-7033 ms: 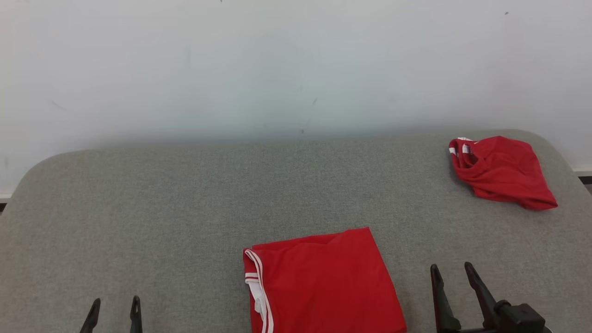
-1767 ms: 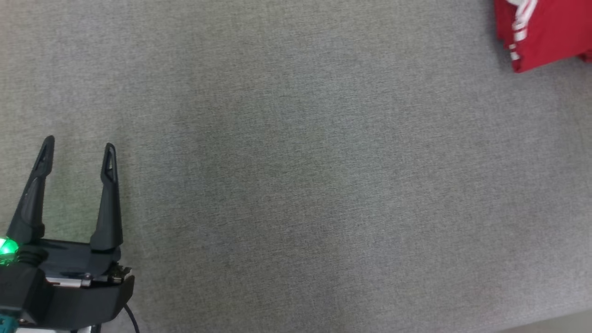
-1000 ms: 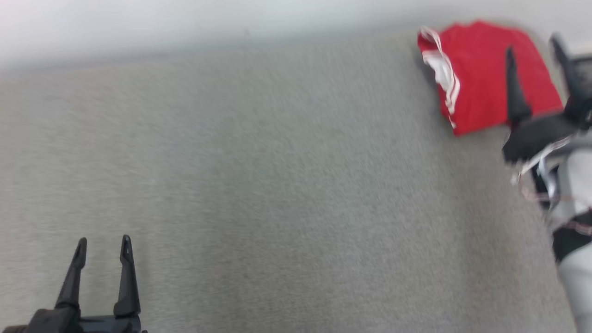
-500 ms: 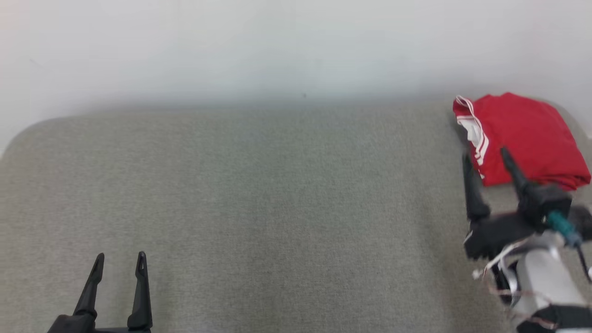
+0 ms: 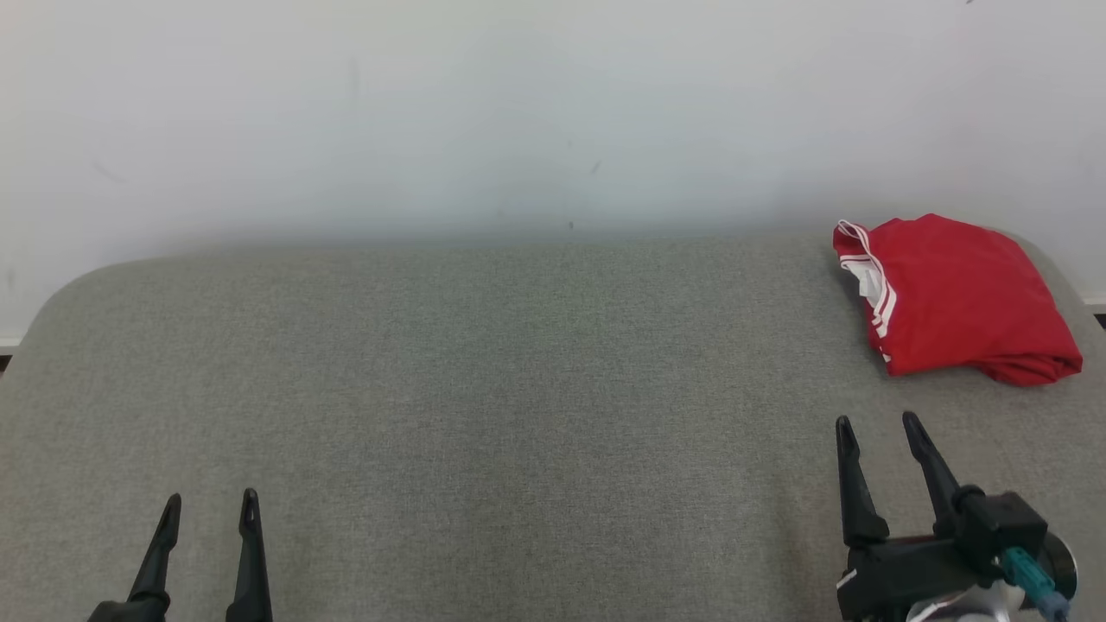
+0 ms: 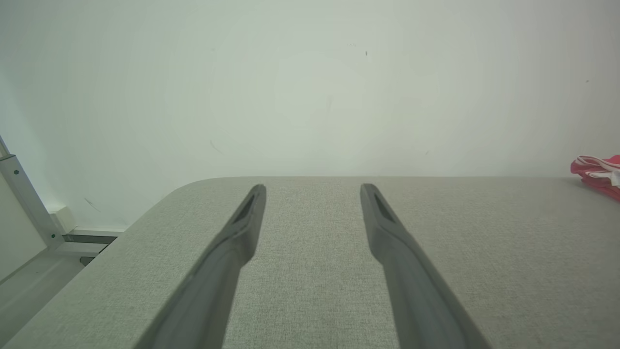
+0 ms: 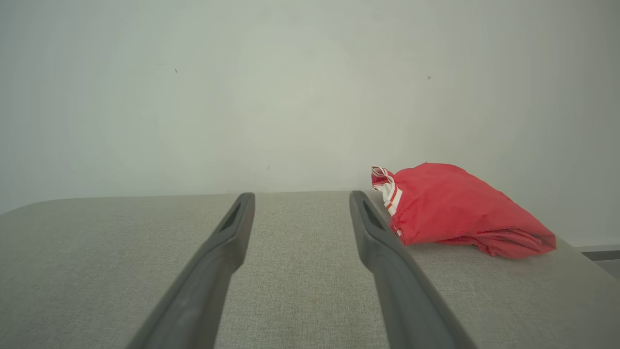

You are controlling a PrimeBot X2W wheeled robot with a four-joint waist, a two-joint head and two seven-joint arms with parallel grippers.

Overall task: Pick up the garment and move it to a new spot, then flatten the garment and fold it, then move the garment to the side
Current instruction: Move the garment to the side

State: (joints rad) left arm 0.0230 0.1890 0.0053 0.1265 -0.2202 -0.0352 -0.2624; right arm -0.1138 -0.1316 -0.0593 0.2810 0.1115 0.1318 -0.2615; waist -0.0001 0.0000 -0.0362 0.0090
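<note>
Garment (image 5: 950, 298) is lying folded at the table's (image 5: 518, 389) far right corner. Right gripper (image 5: 877, 420) is hovering near it, left gripper (image 5: 212, 498) well apart, both gaping, holding nothing. Side placement is looking done; any withdrawal should be avoiding the fold.

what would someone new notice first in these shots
The bright red folded fabric garment with white striped trim stands out, lying at the far right corner of the grey cloth-covered table. Next come the dark two-fingered hands, left hand at the lower left and right hand at the lower right, both open and empty.
</note>
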